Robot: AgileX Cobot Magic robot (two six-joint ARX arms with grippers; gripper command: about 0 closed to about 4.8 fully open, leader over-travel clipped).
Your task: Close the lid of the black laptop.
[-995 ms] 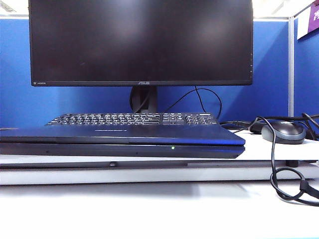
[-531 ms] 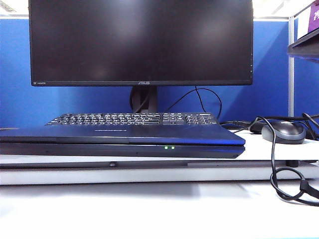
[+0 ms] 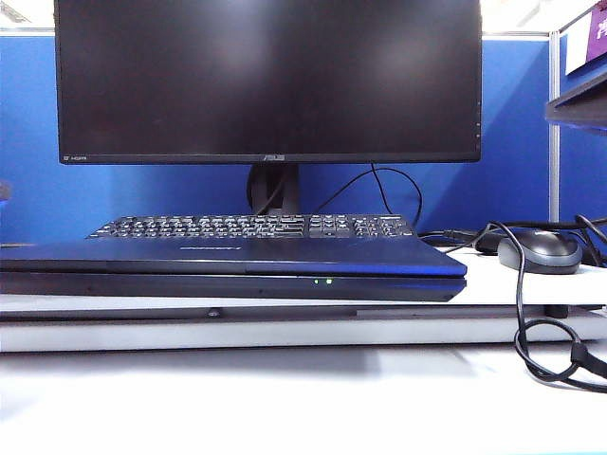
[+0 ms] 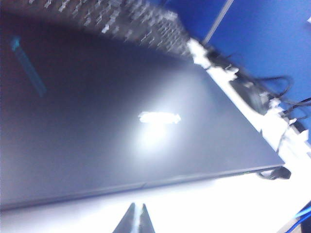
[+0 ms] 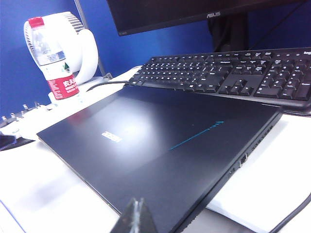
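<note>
Since the lid (image 5: pixel 160 141) lies flat on the black laptop (image 3: pixel 228 270), just ahead of both grippers, we judge closing done. Our left gripper (image 4: pixel 134 221) and right gripper (image 5: pixel 133 217) hover pinched narrow, holding nothing; next we retreat.

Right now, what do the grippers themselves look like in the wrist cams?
Little shows. The left gripper is a dark, narrow wedge of two tapering fingers pressed together. The right gripper looks the same: black, pointed, matte. No cables or markings are visible on either.
</note>
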